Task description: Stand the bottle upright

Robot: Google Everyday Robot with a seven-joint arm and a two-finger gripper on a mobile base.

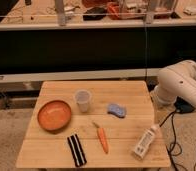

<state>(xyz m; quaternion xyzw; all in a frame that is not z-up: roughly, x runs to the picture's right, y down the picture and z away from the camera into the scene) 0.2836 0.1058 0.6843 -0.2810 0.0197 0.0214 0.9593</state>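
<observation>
The white plastic bottle (145, 141), tapered at the neck, lies on its side near the right front corner of the pale wooden surface (48, 150), cap pointing toward the smooth, rounded white arm (181, 85). The claw is out of view, so I cannot tell its opening.

Robot lab: wood table (128, 95), white arm (183, 82), floor cables (174, 134), cluttered benches (116, 11) behind; gripper out of view, its opening unclear.
</observation>
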